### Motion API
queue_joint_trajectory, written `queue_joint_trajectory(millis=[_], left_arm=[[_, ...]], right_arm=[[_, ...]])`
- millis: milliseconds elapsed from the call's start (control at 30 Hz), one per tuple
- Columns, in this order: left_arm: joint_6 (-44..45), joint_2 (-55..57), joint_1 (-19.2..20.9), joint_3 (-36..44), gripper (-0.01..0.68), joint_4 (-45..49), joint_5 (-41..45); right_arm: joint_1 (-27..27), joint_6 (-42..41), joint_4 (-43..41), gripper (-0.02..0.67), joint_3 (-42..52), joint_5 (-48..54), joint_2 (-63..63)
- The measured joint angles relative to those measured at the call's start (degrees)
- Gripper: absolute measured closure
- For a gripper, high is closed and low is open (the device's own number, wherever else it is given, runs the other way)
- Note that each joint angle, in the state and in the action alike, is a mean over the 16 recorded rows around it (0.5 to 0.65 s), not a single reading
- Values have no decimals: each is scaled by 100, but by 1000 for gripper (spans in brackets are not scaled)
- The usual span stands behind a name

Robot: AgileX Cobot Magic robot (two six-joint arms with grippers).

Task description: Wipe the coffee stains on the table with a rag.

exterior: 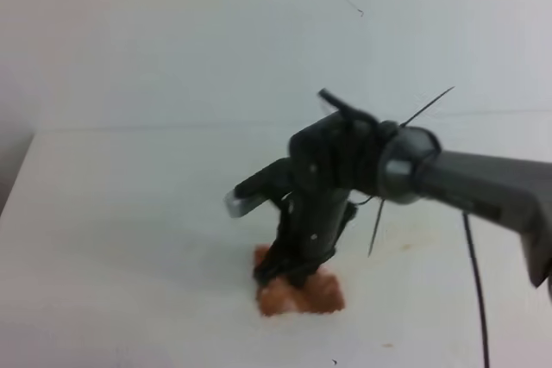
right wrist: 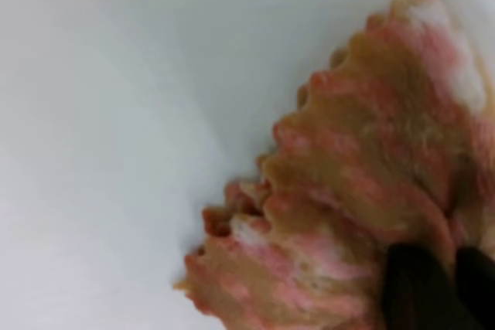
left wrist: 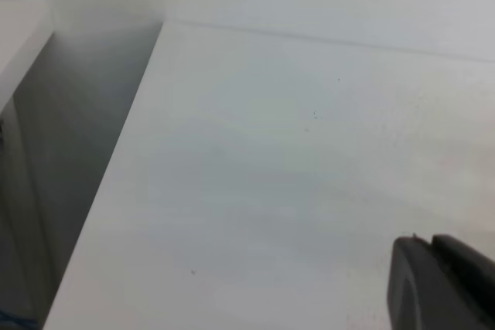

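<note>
The right gripper (exterior: 289, 271) is closed on the bunched rag (exterior: 300, 293), pressing it onto the table (exterior: 129, 213) near the front centre. The rag looks soft, light and floppy, so pinching a gathered fold suits it best. The left gripper (left wrist: 441, 284) shows only partly; I cannot tell its state.

White table (left wrist: 294, 175), perhaps left gripper (left wrist: 441, 284) at corner

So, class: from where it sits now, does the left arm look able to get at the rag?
Probably yes, though not from here. The left gripper hangs over bare table, with nothing between. But the right gripper is shut on the rag, pressing it down, so it covers much of it.
</note>
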Motion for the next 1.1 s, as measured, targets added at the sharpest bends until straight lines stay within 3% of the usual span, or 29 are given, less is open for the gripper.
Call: queue_joint_trajectory(millis=[200, 367, 500, 867, 967, 1100], left_arm=[[0, 0, 0, 0, 675, 0, 0], [0, 0, 0, 0, 675, 0, 0], [0, 0, 0, 0, 675, 0, 0], [0, 0, 0, 0, 675, 0, 0], [0, 0, 0, 0, 675, 0, 0], [0, 0, 0, 0, 675, 0, 0]], right_arm=[[929, -199, -315, 609, 2, 12, -31], [942, -50, -807, 609, 5, 77, -128], [379, 199, -1176, 610, 7, 161, -178], [-1944, 878, -1413, 610, 10, 696, -200], [-2234, 916, -1271, 610, 10, 797, -204], [-2202, 731, -816, 610, 10, 771, -210]])
